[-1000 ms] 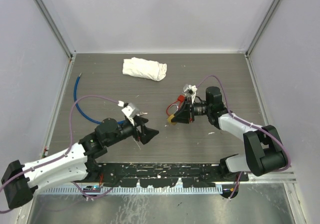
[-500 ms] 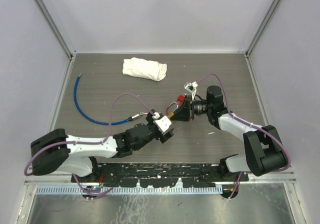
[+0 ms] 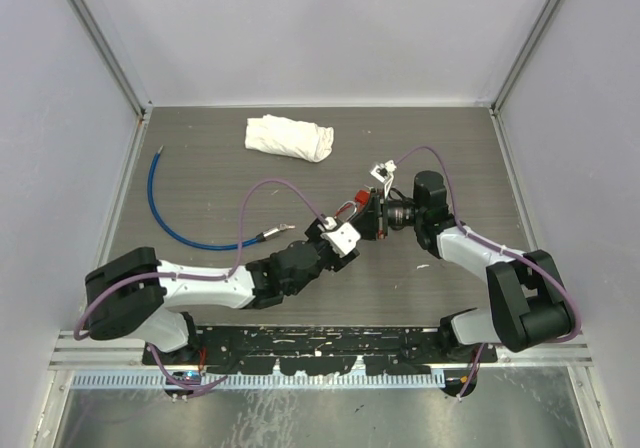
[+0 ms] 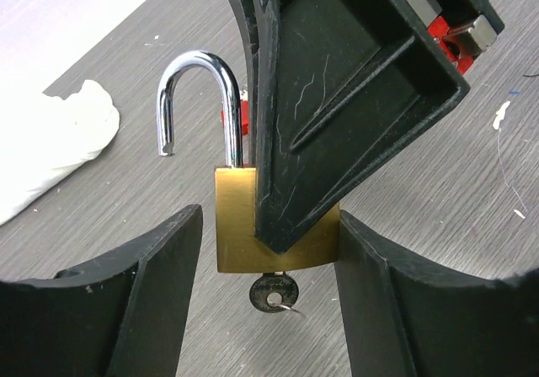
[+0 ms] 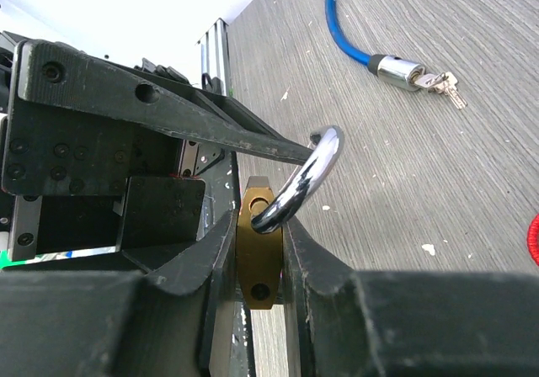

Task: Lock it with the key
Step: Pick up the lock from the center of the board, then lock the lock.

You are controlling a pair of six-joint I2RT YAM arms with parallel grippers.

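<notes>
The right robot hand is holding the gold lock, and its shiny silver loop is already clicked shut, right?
Not quite. The right gripper does hold the gold lock, but its shiny silver loop is open: one end hangs free in the air, out of the lock's body. The left wrist view shows this.
</notes>
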